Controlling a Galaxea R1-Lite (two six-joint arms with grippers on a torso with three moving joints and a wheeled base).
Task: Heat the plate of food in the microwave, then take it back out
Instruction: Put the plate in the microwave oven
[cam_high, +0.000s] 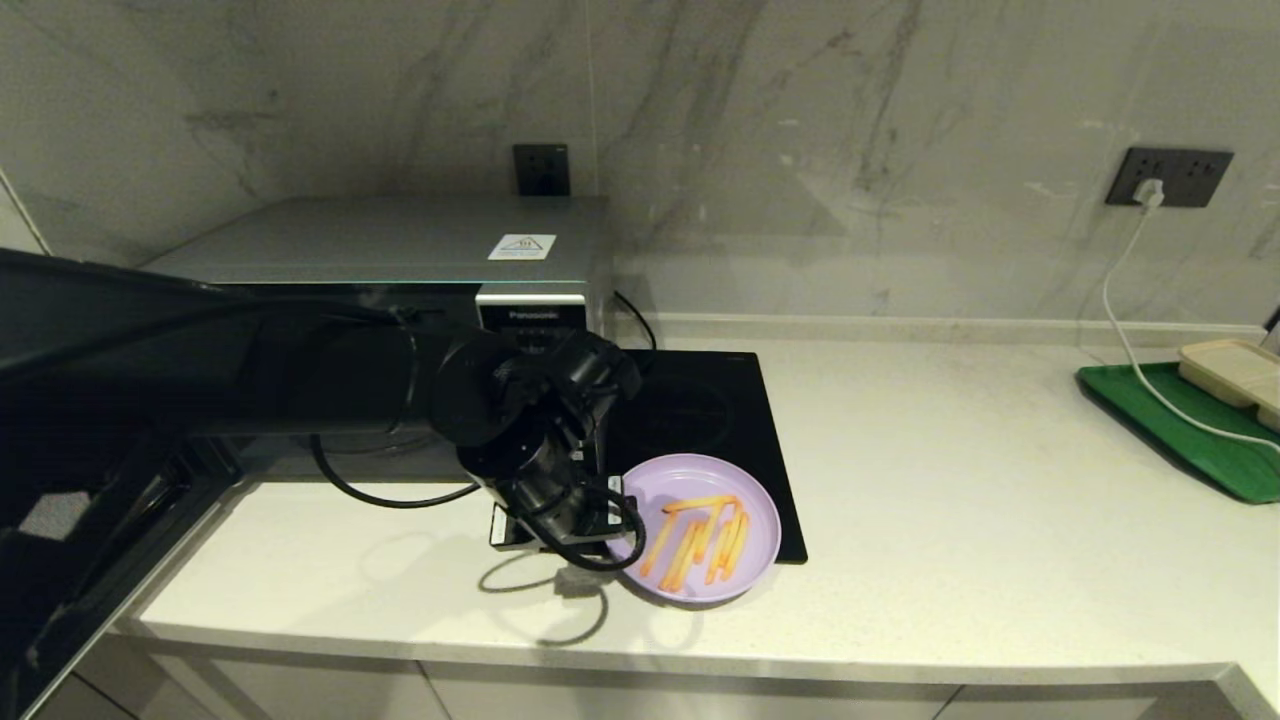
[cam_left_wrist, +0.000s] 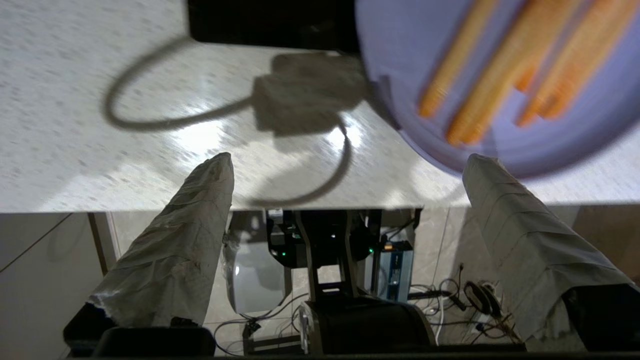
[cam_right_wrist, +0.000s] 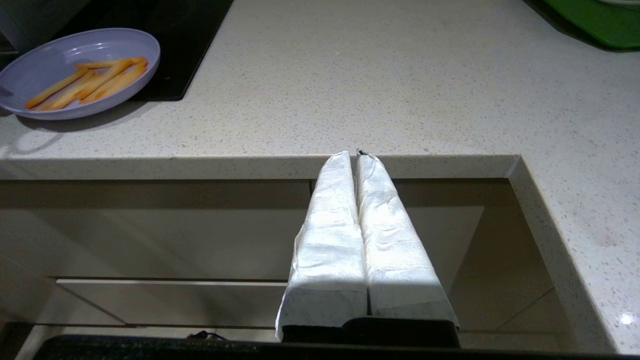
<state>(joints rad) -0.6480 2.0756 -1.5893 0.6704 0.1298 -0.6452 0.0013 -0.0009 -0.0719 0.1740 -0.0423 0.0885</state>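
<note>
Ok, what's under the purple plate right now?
The plate of food rests partly on the black cooktop, partly on the white counter. Its left rim is covered by the open left gripper.

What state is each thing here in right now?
plate of food: resting on the counter, partly over the cooktop, not held
microwave: door hidden by the arm, cannot tell
left gripper: open, beside the plate
right gripper: shut, parked below the counter edge
</note>
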